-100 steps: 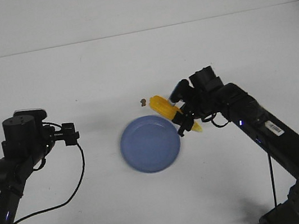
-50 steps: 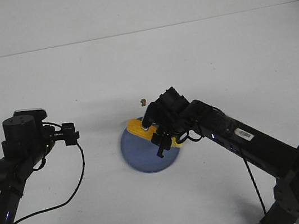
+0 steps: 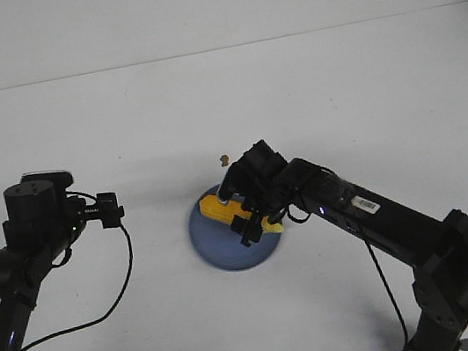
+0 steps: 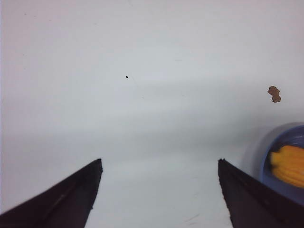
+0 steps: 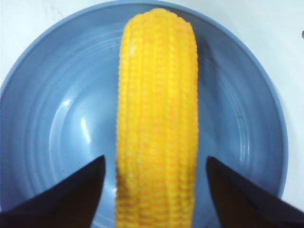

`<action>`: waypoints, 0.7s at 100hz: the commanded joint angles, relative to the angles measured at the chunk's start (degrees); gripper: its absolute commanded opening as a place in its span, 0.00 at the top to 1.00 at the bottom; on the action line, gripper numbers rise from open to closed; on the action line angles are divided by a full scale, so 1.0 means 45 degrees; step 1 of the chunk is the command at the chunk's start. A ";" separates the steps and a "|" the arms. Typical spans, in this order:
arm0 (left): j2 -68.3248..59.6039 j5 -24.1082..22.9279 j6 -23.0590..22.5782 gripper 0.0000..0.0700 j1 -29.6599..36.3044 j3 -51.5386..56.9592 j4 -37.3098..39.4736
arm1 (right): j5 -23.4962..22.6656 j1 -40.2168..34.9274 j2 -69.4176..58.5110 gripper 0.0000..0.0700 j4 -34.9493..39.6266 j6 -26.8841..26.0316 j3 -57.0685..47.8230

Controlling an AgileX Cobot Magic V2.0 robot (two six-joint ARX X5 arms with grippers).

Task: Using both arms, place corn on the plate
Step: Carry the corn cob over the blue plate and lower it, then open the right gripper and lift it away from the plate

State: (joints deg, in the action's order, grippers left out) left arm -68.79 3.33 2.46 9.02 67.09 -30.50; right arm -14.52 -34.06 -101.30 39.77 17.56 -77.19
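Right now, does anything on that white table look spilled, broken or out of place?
Only one small oddity: a tiny brown crumb lies on the white table, just beyond the round blue plate. The bright yellow corn cob lies over the plate's middle, between the open right gripper fingers; it looks intact.

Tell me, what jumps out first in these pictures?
The bright yellow corn lies over the middle of the round blue plate, with the right gripper open, one finger on each side of it. Off to the left, the left gripper hangs open over bare white table.
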 commanded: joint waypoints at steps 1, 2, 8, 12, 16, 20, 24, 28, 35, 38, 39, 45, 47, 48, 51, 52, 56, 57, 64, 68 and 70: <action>-0.0112 0.0034 0.0049 0.28 0.0010 0.0160 0.0029 | 0.0000 -0.0068 -0.0267 0.22 -0.0073 -0.0253 -0.0175; -0.0112 0.0039 0.0049 0.28 0.0010 0.0160 0.0029 | 0.0000 -0.0073 -0.0267 0.22 -0.0073 -0.0253 -0.0175; -0.0112 0.0034 0.0049 0.28 0.0010 0.0160 0.0029 | 0.0000 -0.0073 -0.0267 0.21 -0.0083 -0.0291 -0.0175; -0.0112 0.0034 0.0049 0.28 0.0010 0.0160 0.0029 | -0.0005 -0.0073 -0.0262 0.21 -0.0078 -0.0306 -0.0180; -0.0112 0.0039 0.0049 0.28 0.0010 0.0160 0.0024 | -0.0005 -0.0078 -0.0253 0.21 -0.0078 -0.0418 -0.0180; -0.0112 0.0034 0.0039 0.28 0.0010 0.0160 0.0019 | -0.0005 -0.0068 -0.0238 0.21 -0.0083 -0.0597 -0.0180; -0.0112 0.0034 0.0034 0.28 0.0010 0.0160 0.0010 | -0.0010 -0.0019 -0.0194 0.21 -0.0063 -0.0714 -0.0180; -0.0112 0.0034 0.0034 0.28 0.0010 0.0160 0.0015 | -0.0010 0.0063 -0.0121 0.21 -0.0034 -0.0835 -0.0180; -0.0112 0.0024 0.0024 0.28 0.0010 0.0160 0.0015 | -0.0034 0.0257 0.0087 0.21 0.0034 -0.1078 -0.0180; -0.0112 0.0024 0.0024 0.28 0.0010 0.0160 0.0010 | -0.0107 0.0345 0.0204 0.21 0.0063 -0.1200 -0.0180; -0.0112 0.0024 0.0024 0.28 0.0010 0.0160 0.0010 | -0.0121 0.0379 0.0248 0.21 0.0073 -0.1229 -0.0180; -0.0112 0.0019 0.0019 0.28 0.0010 0.0160 0.0015 | -0.0155 0.0612 0.0534 0.21 0.0155 -0.1384 -0.0180; -0.0112 0.0019 0.0005 0.28 0.0010 0.0160 0.0015 | -0.0151 0.0733 0.0685 0.21 0.0223 -0.1394 -0.0180; -0.0112 0.0019 -0.0010 0.28 0.0010 0.0160 0.0015 | -0.0151 0.0758 0.0714 0.21 0.0233 -0.1394 -0.0180; -0.0112 0.0019 -0.0034 0.28 0.0010 0.0160 0.0015 | -0.0151 0.0918 0.0903 0.21 0.0325 -0.1399 -0.0180; -0.0112 0.0015 -0.0034 0.28 0.0010 0.0160 0.0015 | -0.0151 0.0971 0.0971 0.21 0.0355 -0.1404 -0.0180; -0.0112 0.0015 -0.0068 0.28 0.0010 0.0160 0.0015 | -0.0151 0.1209 0.1239 0.21 0.0491 -0.1477 -0.0180; -0.0112 0.0015 -0.0083 0.28 0.0010 0.0160 0.0015 | -0.0151 0.1268 0.1307 0.21 0.0525 -0.1491 -0.0180; -0.0112 0.0019 -0.0087 0.28 0.0010 0.0160 0.0029 | -0.0151 0.1719 0.1792 0.21 0.0738 -0.1579 -0.0180; -0.0112 0.0015 -0.0078 0.28 0.0010 0.0160 0.0024 | -0.0151 0.2011 0.2093 0.22 0.0908 -0.1583 -0.0175; -0.0112 0.0015 -0.0073 0.28 0.0010 0.0160 0.0019 | -0.0151 0.2166 0.2249 0.22 0.0996 -0.1583 -0.0175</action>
State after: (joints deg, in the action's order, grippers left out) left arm -68.79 3.33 2.44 9.02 67.09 -30.50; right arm -14.98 -25.43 -92.09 43.48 11.49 -77.19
